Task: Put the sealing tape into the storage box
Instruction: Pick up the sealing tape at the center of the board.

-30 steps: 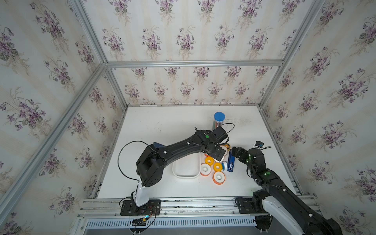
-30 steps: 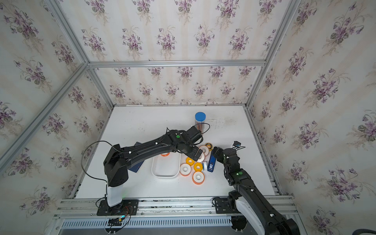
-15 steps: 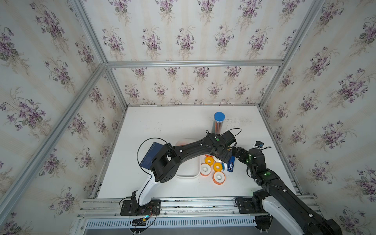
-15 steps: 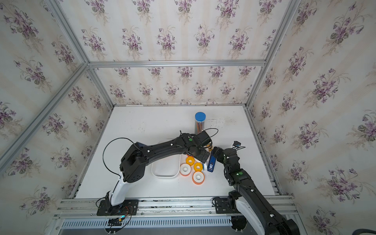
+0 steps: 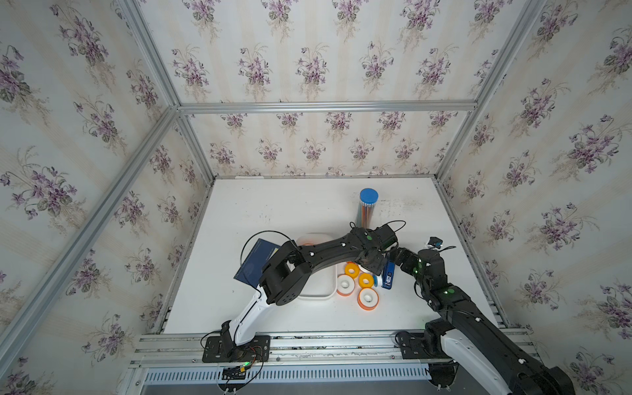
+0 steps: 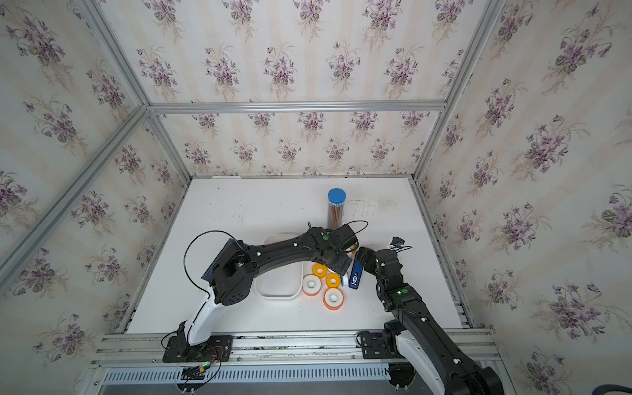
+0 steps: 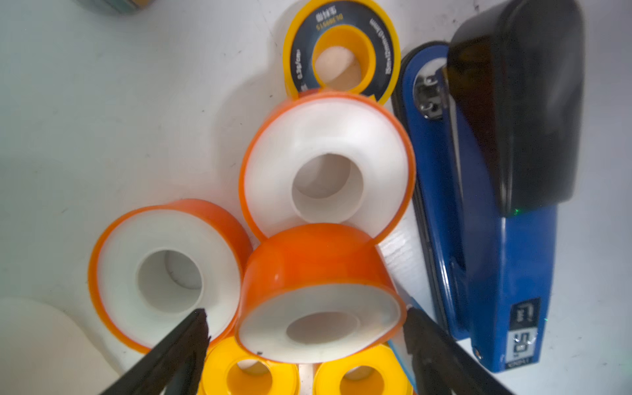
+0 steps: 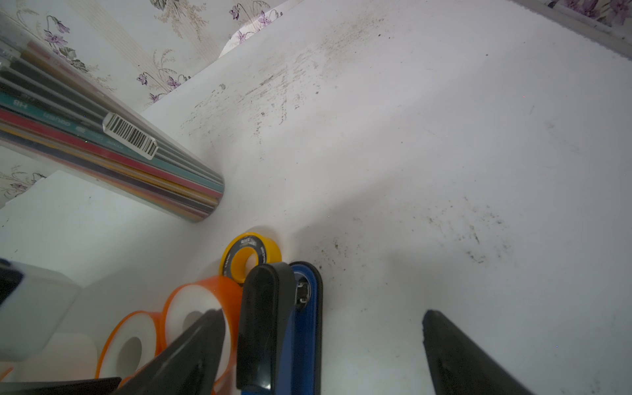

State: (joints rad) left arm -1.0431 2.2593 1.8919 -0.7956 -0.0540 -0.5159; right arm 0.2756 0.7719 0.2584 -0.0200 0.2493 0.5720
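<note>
The left gripper [image 7: 305, 312] hangs with jaws wide, straddling a tilted orange-rimmed roll [image 7: 318, 273] of sealing tape that seems propped on two yellow rolls [image 7: 249, 374]. Seen from above, the storage box [image 5: 316, 297] sits at 9 o'clock of the cluster and the stapler [image 5: 388, 275] at 3 o'clock.

Close squarely across the orange rim, since a tilted roll will likely squirt out of a skewed pinch. Keep the one finger [image 7: 191, 338] off the flat orange-rimmed roll [image 7: 164, 273]. Lift straight up, then swing toward 9 o'clock. The right gripper [image 8: 323, 312], also spread wide beside the stapler, is best kept clear.
</note>
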